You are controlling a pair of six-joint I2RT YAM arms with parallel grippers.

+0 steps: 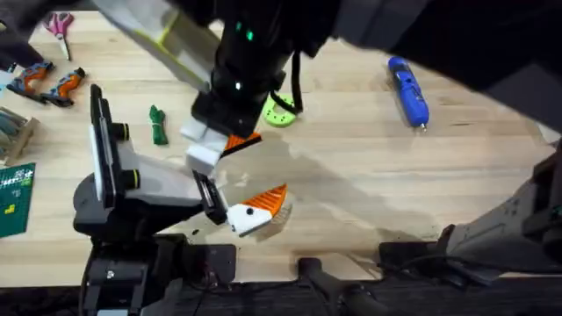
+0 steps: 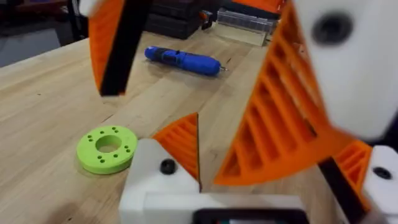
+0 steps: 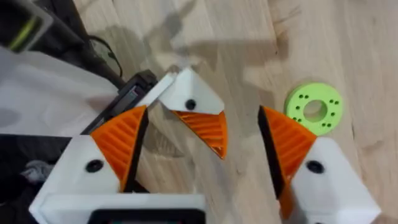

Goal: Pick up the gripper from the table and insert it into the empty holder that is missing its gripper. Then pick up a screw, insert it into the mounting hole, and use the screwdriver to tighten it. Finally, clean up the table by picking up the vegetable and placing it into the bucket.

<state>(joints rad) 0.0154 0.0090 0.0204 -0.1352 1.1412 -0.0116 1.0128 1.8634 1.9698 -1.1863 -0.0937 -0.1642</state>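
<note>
Orange-tipped right gripper [image 1: 230, 145] spread; left gripper [image 1: 255, 211] spread too; blue screwdriver [image 1: 408, 91] shows no legible label

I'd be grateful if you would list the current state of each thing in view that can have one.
blue cylindrical electric screwdriver: lying flat on the table, not held.
small dark green knobbly toy vegetable: lying on the table, not held.
bright green flat plastic ring with holes: lying flat.
right end effector: open, its fingers either side of one orange-tipped finger of the left end effector.
left end effector: open, gripping nothing.
</note>
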